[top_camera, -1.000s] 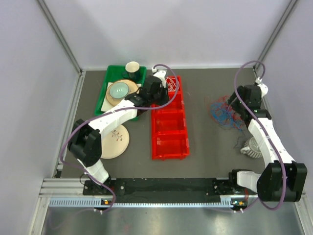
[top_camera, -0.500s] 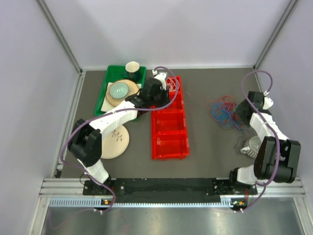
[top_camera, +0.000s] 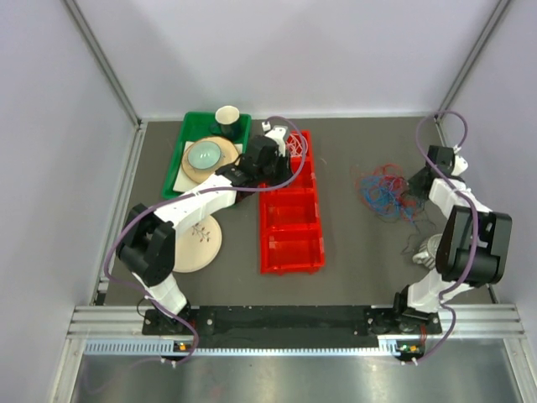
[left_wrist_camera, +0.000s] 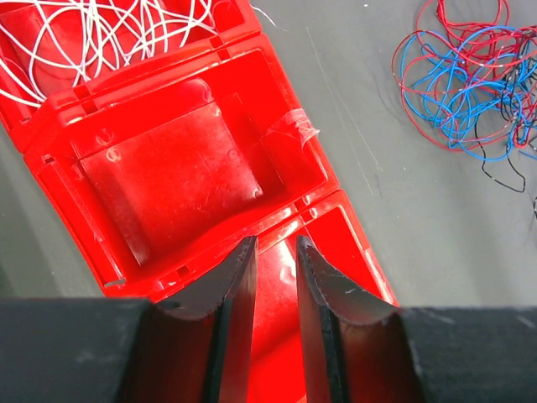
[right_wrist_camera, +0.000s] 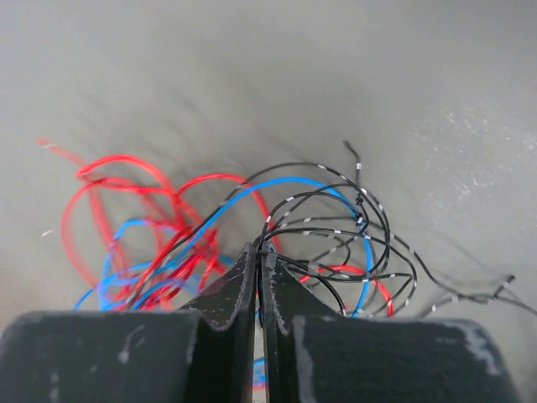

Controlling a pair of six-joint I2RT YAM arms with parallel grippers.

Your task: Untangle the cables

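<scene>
A tangle of thin red, blue and black cables (top_camera: 382,191) lies on the grey table, right of the red bin (top_camera: 315,220). My right gripper (right_wrist_camera: 259,249) is at the tangle's right edge (top_camera: 413,188), shut on a black cable (right_wrist_camera: 336,220) whose loops spread out ahead of the tips. Red and blue cables (right_wrist_camera: 159,243) lie to its left. White cables (left_wrist_camera: 101,34) fill the bin's far compartment (top_camera: 294,144). My left gripper (left_wrist_camera: 275,243) hovers over the bin's second compartment (top_camera: 280,161). Its jaws stand a narrow gap apart with nothing between them.
A green tray (top_camera: 179,161) at the back left holds plates, a bowl and a cup. A pale plate (top_camera: 200,243) lies on the table by the left arm. A grey-white ribbed object (top_camera: 431,250) sits beside the right arm.
My right gripper has closed on the black cable, and the right arm has folded back toward the right side. The left arm has hardly moved.
</scene>
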